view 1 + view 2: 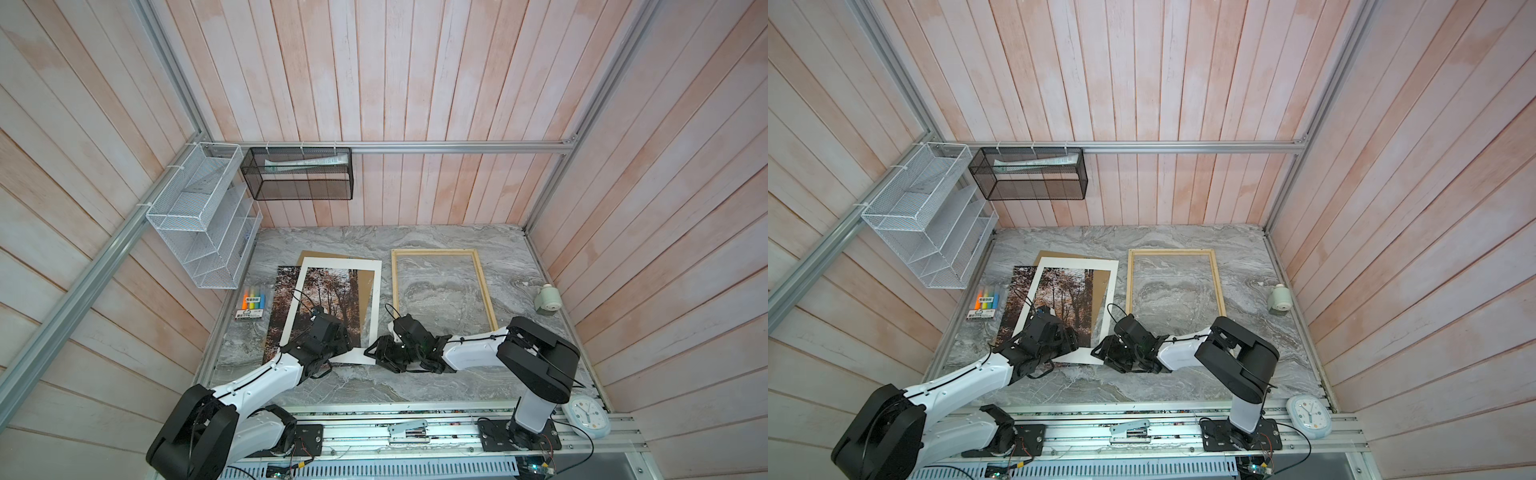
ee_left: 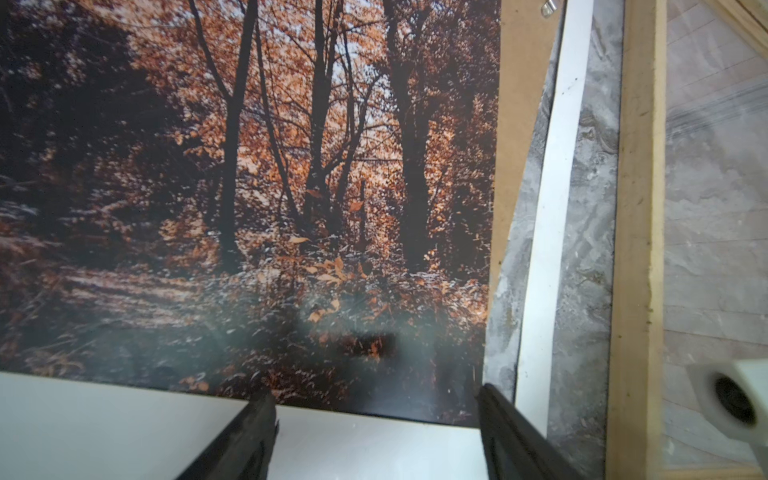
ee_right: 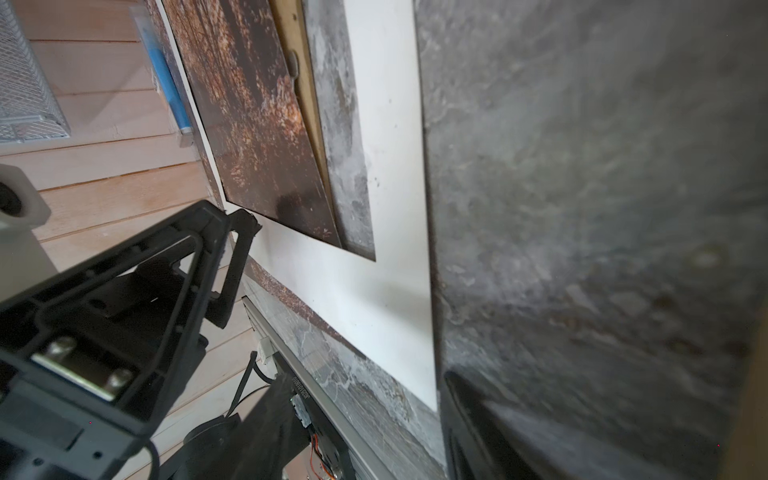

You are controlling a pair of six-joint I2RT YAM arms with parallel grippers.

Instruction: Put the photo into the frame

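Note:
The photo (image 1: 328, 291) (image 1: 1065, 291), an autumn forest print, lies flat at the table's left. A white mat (image 1: 340, 263) lies askew on top of it, and a brown backing board (image 1: 318, 254) lies underneath. The frame (image 1: 434, 251) (image 1: 1171, 250), thin pale wood, lies to the right and holds nothing. My left gripper (image 1: 338, 343) (image 2: 376, 415) hovers open over the mat's near strip (image 2: 124, 424), at the photo's (image 2: 249, 166) near edge. My right gripper (image 1: 374, 351) (image 1: 1102, 351) sits low by the mat's near right corner, jaws apart and holding nothing. One of its fingers (image 3: 469, 415) lies along the mat's edge (image 3: 390, 124).
A highlighter pack (image 1: 251, 303) lies left of the photo. A white mesh organiser (image 1: 199, 216) and a black mesh basket (image 1: 299, 174) hang on the walls. A small pale green device (image 1: 548, 299) stands right of the frame. A clock (image 1: 586, 417) and a stapler (image 1: 409, 428) lie on the front rail.

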